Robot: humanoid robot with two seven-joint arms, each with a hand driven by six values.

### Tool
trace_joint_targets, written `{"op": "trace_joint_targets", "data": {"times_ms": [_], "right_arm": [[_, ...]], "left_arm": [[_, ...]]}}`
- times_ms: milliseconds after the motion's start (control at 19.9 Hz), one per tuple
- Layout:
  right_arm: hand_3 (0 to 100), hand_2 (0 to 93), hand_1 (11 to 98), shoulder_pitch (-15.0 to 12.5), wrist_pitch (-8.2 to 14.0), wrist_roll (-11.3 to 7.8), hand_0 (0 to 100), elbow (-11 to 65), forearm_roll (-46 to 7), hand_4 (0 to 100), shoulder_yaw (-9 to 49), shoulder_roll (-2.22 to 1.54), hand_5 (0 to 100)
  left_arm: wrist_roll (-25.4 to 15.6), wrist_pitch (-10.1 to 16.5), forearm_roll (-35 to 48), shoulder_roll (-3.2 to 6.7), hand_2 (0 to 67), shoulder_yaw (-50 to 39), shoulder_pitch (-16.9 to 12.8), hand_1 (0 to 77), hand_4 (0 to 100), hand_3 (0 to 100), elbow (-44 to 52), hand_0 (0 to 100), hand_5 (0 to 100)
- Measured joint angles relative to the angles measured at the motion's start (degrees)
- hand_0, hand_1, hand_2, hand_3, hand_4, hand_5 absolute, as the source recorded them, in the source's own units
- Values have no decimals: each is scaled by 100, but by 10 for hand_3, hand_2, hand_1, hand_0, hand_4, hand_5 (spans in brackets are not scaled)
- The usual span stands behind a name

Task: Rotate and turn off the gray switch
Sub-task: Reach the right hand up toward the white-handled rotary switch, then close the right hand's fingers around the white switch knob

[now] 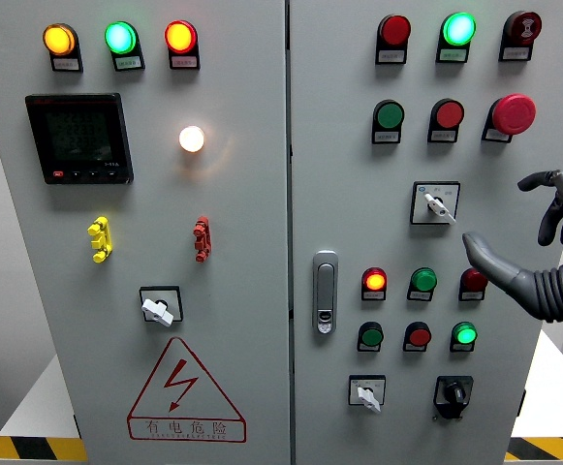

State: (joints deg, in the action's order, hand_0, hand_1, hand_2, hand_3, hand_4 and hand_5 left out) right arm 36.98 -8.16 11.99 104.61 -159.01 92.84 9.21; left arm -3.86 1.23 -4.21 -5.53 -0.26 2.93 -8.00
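One robot hand, the right hand point(538, 247), hangs before the grey cabinet's right door point(329, 145), fingers spread and holding nothing, its thumb pointing left toward the gray switch point(436, 203). The switch sits mid-door, below a green button point(390, 115) and a red button point(448, 114), its white-grey knob angled down to the right; the hand is just beside it, not touching. On the left door point(242, 252), a white lamp point(192, 139) glows beside a dark display point(78, 138).

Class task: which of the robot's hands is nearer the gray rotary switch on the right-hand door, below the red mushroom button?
Right. The right hand hangs open just right of the gray switch, not touching. The left hand is out of view.
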Motion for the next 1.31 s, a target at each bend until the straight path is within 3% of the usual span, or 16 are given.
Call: {"op": "trace_joint_targets", "data": {"times_ms": [352, 755, 1308], "right_arm": [[890, 612, 369, 189, 54, 493, 0, -313, -16, 879, -355, -7, 980], [903, 618, 363, 526, 87, 524, 0, -716, -18, 882, -496, -7, 983], [912, 626, 359, 746, 155, 524, 0, -1114, -25, 885, -536, -7, 999]], "left_arm": [[0, 0, -1, 3, 133, 0, -4, 0, 95, 183, 0, 0, 118], [0, 0, -1, -1, 133, 0, -3, 0, 95, 183, 0, 0, 118], [0, 0, 0, -1, 133, 0, -3, 0, 95, 183, 0, 0, 118]]}}
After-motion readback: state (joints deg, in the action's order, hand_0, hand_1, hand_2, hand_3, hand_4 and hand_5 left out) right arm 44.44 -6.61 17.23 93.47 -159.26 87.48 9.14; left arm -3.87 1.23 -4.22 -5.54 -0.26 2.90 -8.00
